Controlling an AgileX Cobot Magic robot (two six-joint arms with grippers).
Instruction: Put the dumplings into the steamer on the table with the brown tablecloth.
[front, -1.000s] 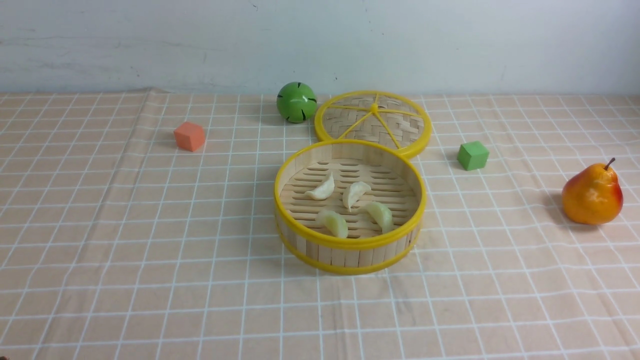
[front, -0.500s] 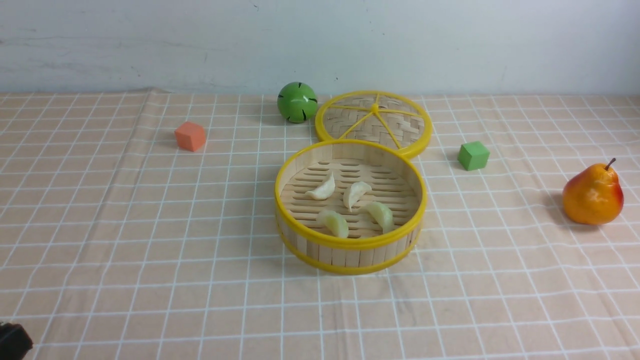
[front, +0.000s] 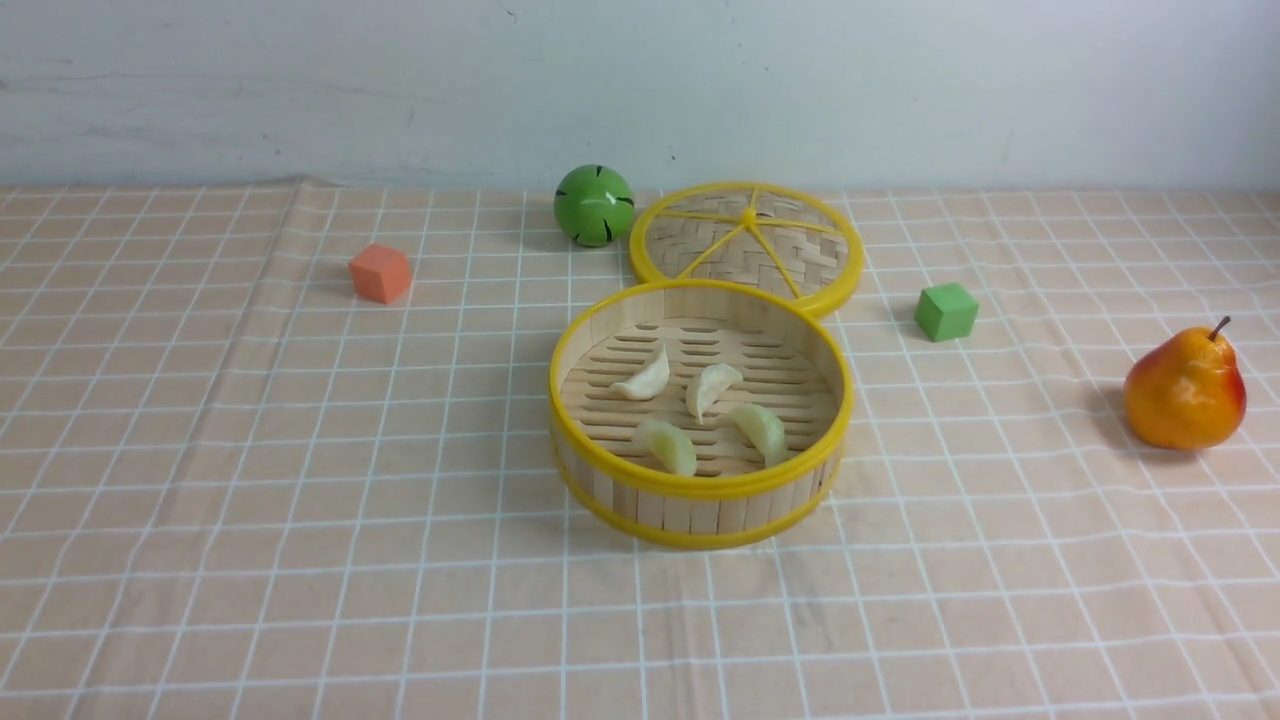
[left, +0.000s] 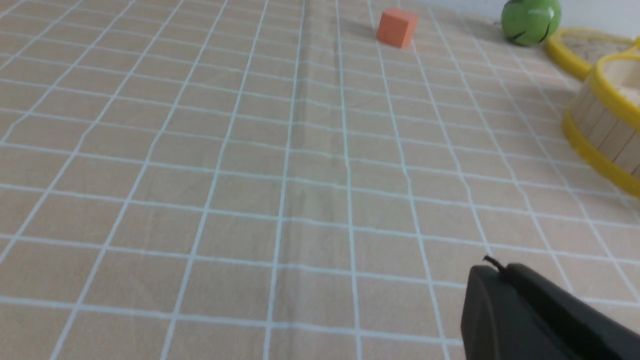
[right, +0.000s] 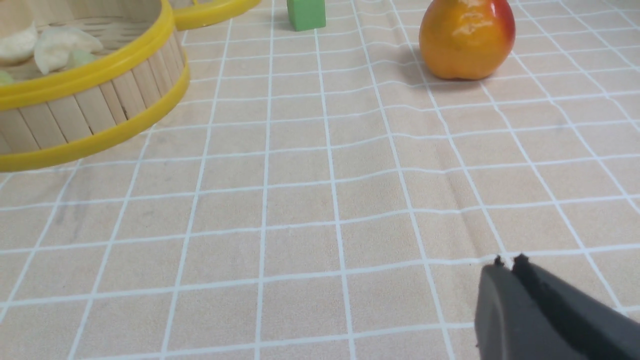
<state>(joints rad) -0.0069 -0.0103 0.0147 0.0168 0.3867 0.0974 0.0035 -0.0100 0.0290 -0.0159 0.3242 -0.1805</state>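
Four dumplings (front: 700, 410) lie in the steamer (front: 700, 495), which stands mid-table on the tablecloth (front: 300, 500). Behind it, touching, lies the lid (front: 745, 245); a ball (front: 594, 204) sits left of the lid. One cube (front: 380, 273) lies far left, another cube (front: 945, 311) right; a pear (front: 1185, 390) stands farthest right.
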